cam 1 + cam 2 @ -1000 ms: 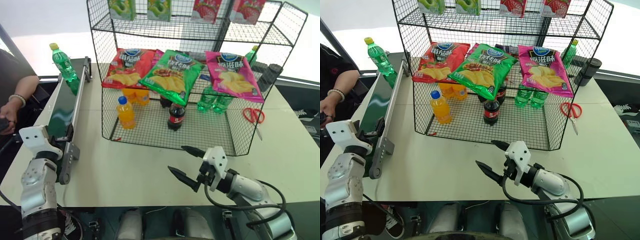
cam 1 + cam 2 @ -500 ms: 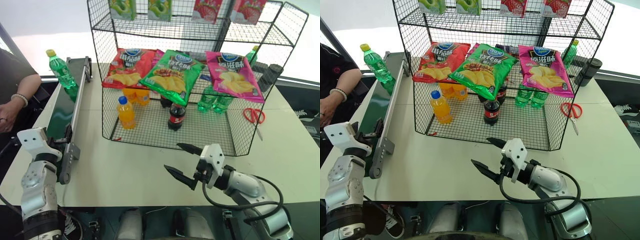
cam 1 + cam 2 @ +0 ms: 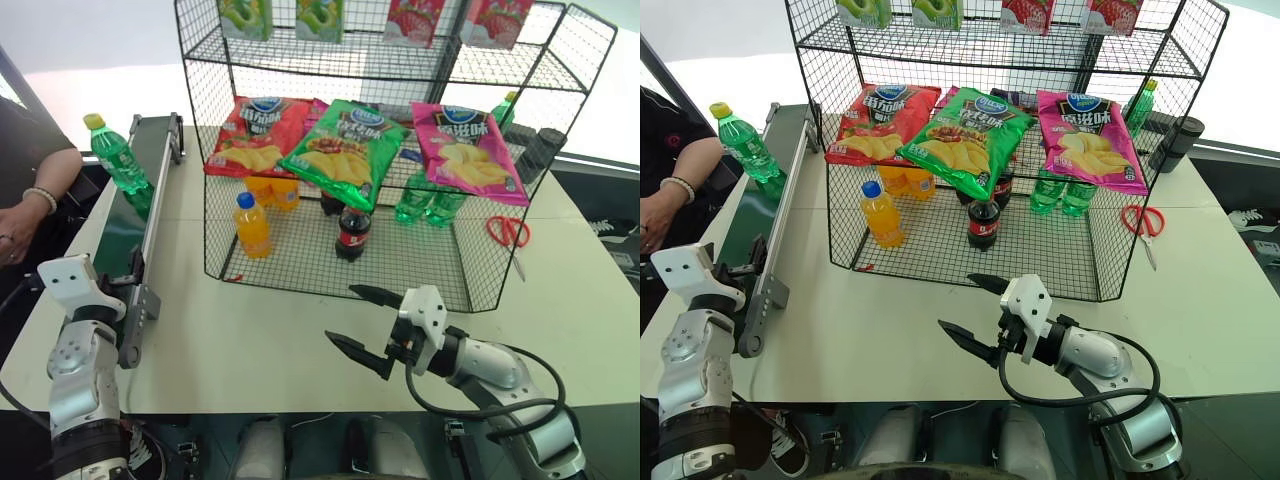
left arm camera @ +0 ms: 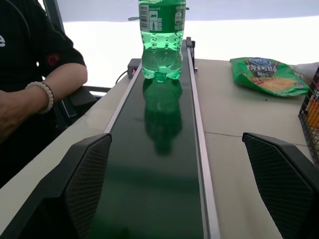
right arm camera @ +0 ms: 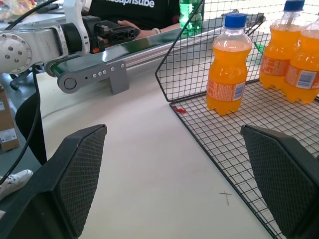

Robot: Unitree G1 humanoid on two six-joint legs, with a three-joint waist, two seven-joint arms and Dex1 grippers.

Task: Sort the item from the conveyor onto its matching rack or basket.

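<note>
waiting step: green bottle [image 4: 160,40] upright on the conveyor [image 4: 154,164], seemingly untouched; left claw [image 4: 182,186] spread, must close around it.

We've got a pale table [image 3: 280,340] carrying the black wire rack [image 3: 380,170] right ahead of our right gripper [image 3: 362,325]. The conveyor [image 3: 140,240] runs forward from our left gripper [image 4: 184,189], red scissors [image 3: 510,230] lying just off the rack's right side.
</note>
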